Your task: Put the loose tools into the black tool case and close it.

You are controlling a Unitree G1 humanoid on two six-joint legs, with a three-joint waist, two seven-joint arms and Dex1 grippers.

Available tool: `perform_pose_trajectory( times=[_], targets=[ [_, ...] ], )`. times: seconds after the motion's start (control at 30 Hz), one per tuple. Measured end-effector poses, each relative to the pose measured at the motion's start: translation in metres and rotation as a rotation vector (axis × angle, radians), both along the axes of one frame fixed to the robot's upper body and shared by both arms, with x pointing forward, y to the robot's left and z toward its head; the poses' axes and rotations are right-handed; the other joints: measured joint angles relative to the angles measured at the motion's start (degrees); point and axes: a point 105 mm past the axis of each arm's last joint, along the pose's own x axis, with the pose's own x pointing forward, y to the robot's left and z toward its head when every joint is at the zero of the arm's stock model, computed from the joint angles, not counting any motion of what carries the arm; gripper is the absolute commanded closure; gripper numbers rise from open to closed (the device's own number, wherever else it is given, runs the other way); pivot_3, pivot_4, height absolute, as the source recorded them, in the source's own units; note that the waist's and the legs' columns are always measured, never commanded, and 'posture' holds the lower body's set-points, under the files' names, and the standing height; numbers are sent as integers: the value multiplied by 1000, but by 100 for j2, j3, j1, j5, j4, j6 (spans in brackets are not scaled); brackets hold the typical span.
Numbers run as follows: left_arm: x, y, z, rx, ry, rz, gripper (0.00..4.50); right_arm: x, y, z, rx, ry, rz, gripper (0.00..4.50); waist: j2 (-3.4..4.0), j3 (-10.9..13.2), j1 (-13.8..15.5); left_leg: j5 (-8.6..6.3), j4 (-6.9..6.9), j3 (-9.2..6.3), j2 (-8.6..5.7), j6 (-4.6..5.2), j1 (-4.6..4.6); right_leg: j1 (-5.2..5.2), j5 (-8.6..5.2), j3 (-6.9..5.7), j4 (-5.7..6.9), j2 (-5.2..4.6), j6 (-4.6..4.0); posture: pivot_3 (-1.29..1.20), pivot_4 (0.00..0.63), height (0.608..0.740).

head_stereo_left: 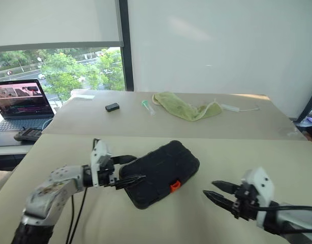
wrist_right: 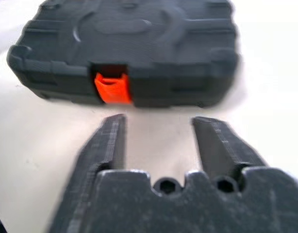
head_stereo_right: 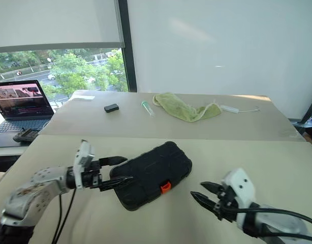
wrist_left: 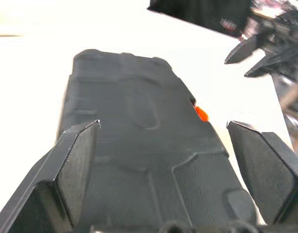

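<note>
Left eye view, closed black tool case [head_stereo_left: 161,173] between both open jaws, untouched

A black tool case [head_stereo_left: 161,173] of matt plastic lies closed on the near table, its shell pebbled and rough, with smoother moulded ridges and an oval dent. Its small latch [wrist_right: 111,88] is smooth orange plastic with a slight sheen. The table [head_stereo_left: 222,152] looks like a smooth, matt, cream surface. On the far table, a limp green cloth [head_stereo_left: 184,108] looks soft and nubbly. The left gripper [head_stereo_left: 129,170] and right gripper [head_stereo_left: 217,194] have dull black plastic-looking fingers; glossy white shells cover the wrists.
</note>
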Motion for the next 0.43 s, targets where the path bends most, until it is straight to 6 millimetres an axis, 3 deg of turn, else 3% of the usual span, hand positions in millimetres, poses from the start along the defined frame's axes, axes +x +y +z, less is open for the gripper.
perform_pose_trajectory(
  times=[0.07,0.23,0.43],
  targets=[
    [-12,15,-10,15,42,61,0,-9,-12,0,-23,1,-1,14,-1,1,0,-1,0,0,1,-2,1,-2,-1,0,0,3,-2,0,150,740],
    [-40,64,-33,119,146,222,0,-30,-39,5,-82,-5,-4,14,-1,3,34,-2,-2,3,7,-8,17,5,-36,1,0,4,-50,0,150,740],
    [-59,82,-45,164,169,271,0,-43,-50,1,-123,13,35,14,-2,3,82,-4,-3,5,13,-10,16,2,-48,1,-1,-11,-37,0,150,740]
  ],
)
